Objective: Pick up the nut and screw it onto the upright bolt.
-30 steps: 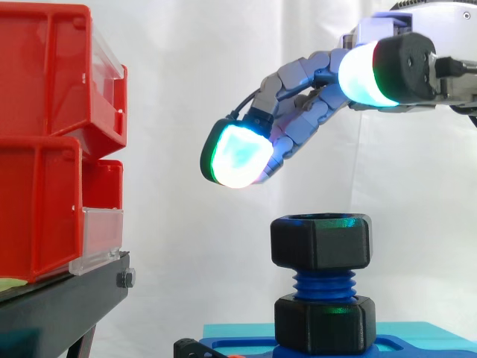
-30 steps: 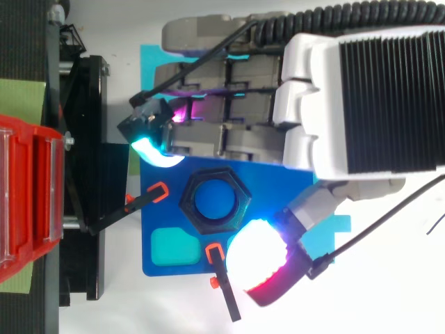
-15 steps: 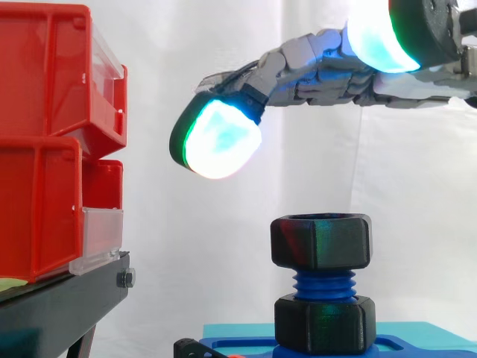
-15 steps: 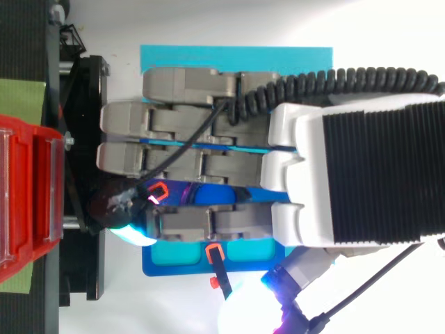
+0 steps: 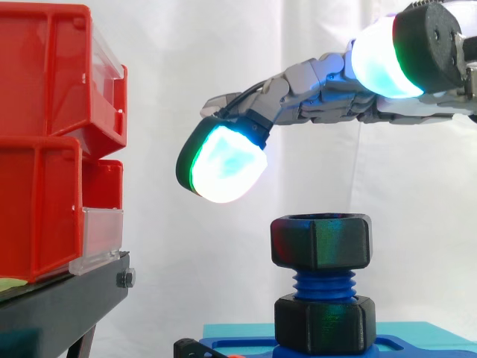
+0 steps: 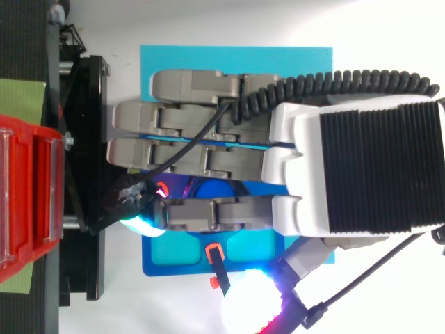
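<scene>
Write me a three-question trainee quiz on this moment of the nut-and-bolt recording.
1. True or false: the robot hand is curled round the upper nut.
2. Multiple choice: the blue threads of the bolt show A) above the upper nut, B) between the upper nut and the lower nut, C) beside the bins.
3. Fill in: the red bins stand at the side view's ____ edge.
Key: 1 false: its fingers are straight, above the nut and apart from it. 2 B. 3 left.
</scene>
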Tool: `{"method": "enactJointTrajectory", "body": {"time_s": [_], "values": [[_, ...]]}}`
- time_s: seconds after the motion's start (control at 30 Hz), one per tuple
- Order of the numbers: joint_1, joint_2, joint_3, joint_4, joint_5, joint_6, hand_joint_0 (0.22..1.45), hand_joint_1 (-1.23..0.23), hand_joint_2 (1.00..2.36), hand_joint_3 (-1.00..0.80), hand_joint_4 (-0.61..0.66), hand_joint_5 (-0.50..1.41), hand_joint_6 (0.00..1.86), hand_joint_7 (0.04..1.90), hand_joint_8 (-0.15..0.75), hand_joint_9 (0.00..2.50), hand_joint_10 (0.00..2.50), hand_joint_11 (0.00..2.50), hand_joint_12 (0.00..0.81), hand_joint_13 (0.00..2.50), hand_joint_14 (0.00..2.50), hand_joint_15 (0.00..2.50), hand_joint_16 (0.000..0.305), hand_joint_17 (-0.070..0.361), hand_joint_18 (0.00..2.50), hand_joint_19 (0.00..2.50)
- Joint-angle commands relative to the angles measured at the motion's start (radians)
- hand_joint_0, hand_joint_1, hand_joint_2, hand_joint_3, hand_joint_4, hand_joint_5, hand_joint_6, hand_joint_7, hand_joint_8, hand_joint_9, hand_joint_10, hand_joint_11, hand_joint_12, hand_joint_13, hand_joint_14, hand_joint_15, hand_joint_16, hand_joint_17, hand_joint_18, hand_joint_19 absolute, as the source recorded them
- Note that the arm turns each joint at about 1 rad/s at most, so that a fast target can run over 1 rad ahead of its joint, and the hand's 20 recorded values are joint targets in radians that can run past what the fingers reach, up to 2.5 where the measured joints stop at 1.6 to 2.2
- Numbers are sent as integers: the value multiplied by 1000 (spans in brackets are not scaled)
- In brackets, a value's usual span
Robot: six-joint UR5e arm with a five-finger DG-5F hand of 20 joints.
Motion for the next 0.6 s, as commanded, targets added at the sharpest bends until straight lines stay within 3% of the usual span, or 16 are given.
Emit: {"method": "enactJointTrajectory", "body": {"time_s": [0.0,0.13,0.27,0.57], "values": [[-4,0,-2,-12,0,0,445,65,1000,-500,130,-190,501,590,185,96,0,0,354,0,0,0,45,102,0,0],[-5,1,-32,1,-1,0,451,41,1000,-500,148,-168,501,620,199,169,0,0,348,33,0,0,44,99,0,0],[-9,1,-33,13,-1,0,457,33,1000,-500,171,-141,502,675,205,227,0,0,343,65,0,0,43,97,0,0],[-18,0,-33,10,-5,0,476,14,1000,-500,238,-75,504,1004,229,347,0,0,322,159,0,0,37,84,0,0]]}}
